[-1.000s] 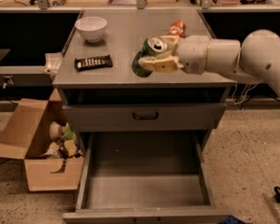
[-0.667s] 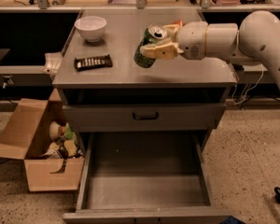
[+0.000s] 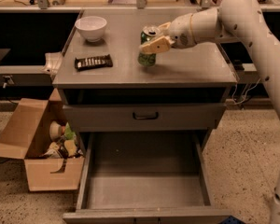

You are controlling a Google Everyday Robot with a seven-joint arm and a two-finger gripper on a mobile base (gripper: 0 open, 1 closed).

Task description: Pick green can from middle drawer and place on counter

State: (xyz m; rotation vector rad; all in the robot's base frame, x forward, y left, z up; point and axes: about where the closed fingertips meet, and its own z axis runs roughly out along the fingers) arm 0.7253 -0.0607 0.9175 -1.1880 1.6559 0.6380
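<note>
Green can point(image 3: 146, 59) stands close to the middle of the tabletop point(image 3: 196, 66), roughly upright, with its silver top and pull tab facing up. Whether its base rests on the surface or hangs just above it cannot be told. The gripper point(image 3: 151, 43) is at the can's upper half, reaching in from 3 o'clock. Its tan fingers point(image 3: 157, 44) are clamped against the can's sides, one across the near side and the other hidden behind it, so the can is in their hold. The white arm point(image 3: 233, 17) runs off from the gripper toward 2 o'clock and then bends down along the right edge of the view.

At 10 o'clock from the can, well apart from it, a white bowl point(image 3: 91, 28) sits near the tabletop's far left corner. At 9 o'clock, nearer the front edge, a dark wrapped bar point(image 3: 93, 62) lies flat.

At 6 o'clock, below the tabletop, comes a shut drawer front point(image 3: 107, 118) with a small dark handle. Beneath that the middle drawer point(image 3: 144, 190) stands pulled out, showing its grey floor and low side walls. At 8 o'clock from the can, an open cardboard box point(image 3: 32, 171) sits on the speckled floor just beside the cabinet, holding a jumble of small things.
</note>
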